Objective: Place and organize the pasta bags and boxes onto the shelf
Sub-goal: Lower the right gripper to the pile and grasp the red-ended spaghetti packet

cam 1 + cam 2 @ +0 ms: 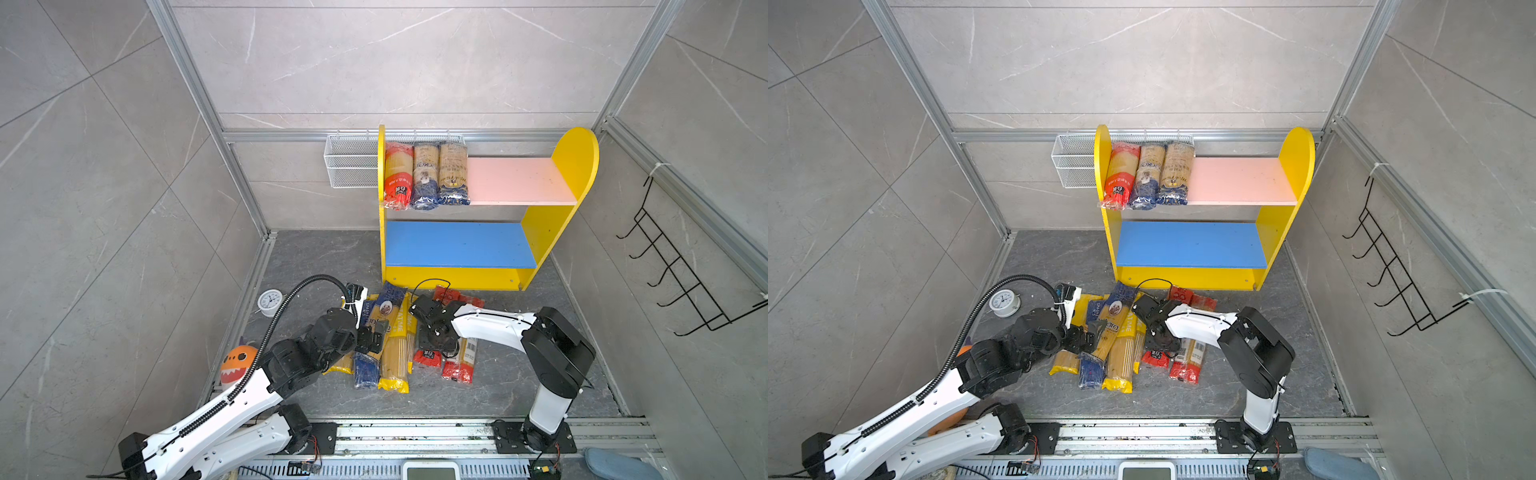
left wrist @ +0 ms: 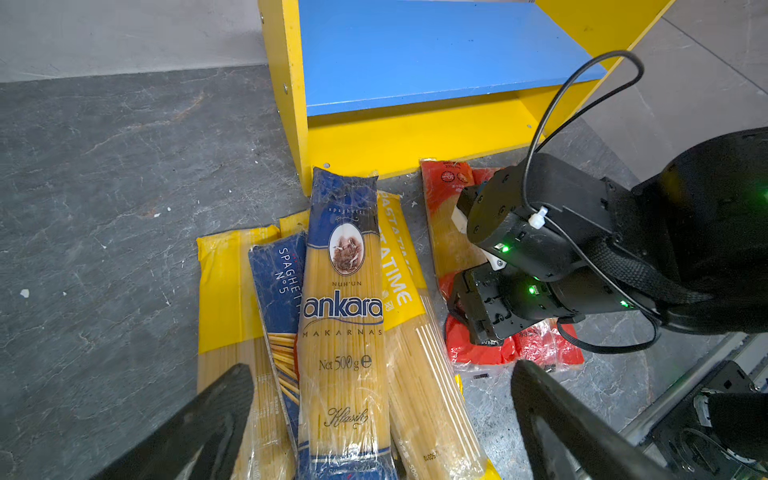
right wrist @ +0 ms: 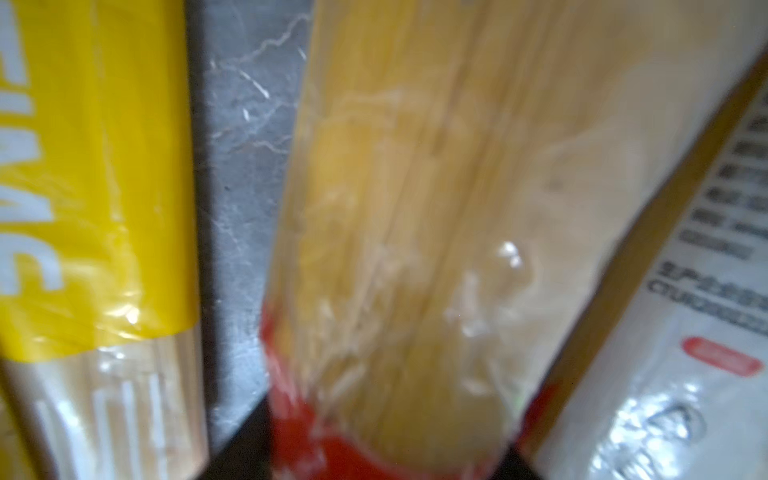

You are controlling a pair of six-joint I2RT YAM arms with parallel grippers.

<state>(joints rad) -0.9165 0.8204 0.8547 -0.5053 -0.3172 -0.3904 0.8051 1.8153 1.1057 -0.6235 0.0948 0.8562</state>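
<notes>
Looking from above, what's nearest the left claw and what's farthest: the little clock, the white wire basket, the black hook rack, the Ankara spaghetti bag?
From the left gripper:
1. Ankara bag, directly under it.
2. Clock, floor, left.
3. Wire basket, back wall.
4. Hook rack, far right wall.

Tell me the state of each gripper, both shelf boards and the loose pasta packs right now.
left gripper: open, above the Ankara pack.
right gripper: jaws around a red-ended pack; grip unclear.
pink upper board: three packs side by side at one end, rest bare.
blue lower board: bare.
loose packs: heaped in front of the shelf.
</notes>
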